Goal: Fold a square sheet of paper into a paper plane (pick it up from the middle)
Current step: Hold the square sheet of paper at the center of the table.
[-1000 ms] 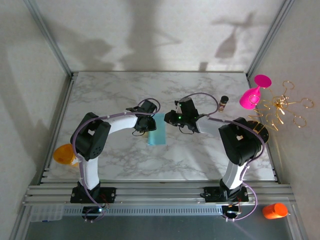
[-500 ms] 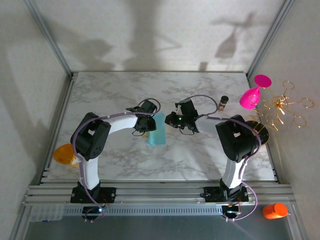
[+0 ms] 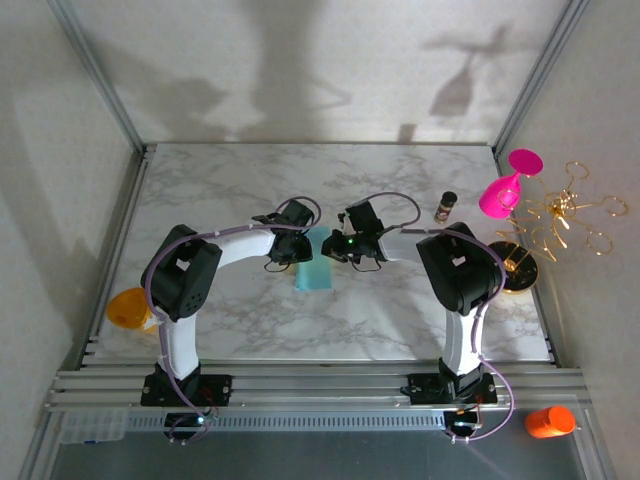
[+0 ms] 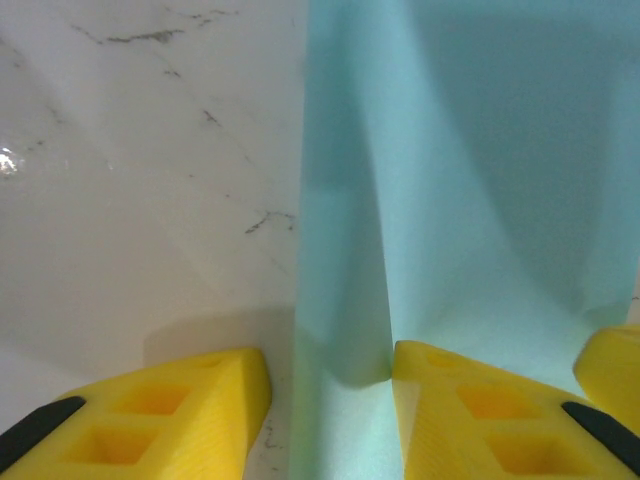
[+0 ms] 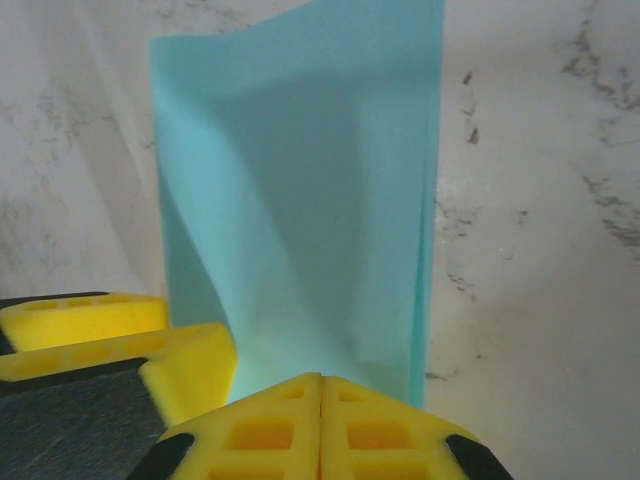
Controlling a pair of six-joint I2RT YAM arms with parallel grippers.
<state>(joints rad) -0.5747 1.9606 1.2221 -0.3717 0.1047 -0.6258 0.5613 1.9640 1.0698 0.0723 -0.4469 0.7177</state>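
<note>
The square sheet of paper (image 3: 317,270) is seen near the middle of the counter (image 3: 250,190), between the two claws, and it is not lying flat: a raised ridge runs along it and one side is buckled upward. Nothing appears to be pinched by the right claw (image 5: 320,385), whose jaws are pressed fully together. The left claw (image 4: 330,365) is held partly open with nothing gripped. One jaw is set down on the sheet and the other on the bare counter, so the ridge is straddled.

A tear or a crumple is judged the main risk. If the sheet is drawn by the right claw while it is pinned by the left, the thin paper could be ripped. A skewed crease could also be pressed in, since the edges are not squarely matched. The narrow pinch could be lost through slipping.
</note>
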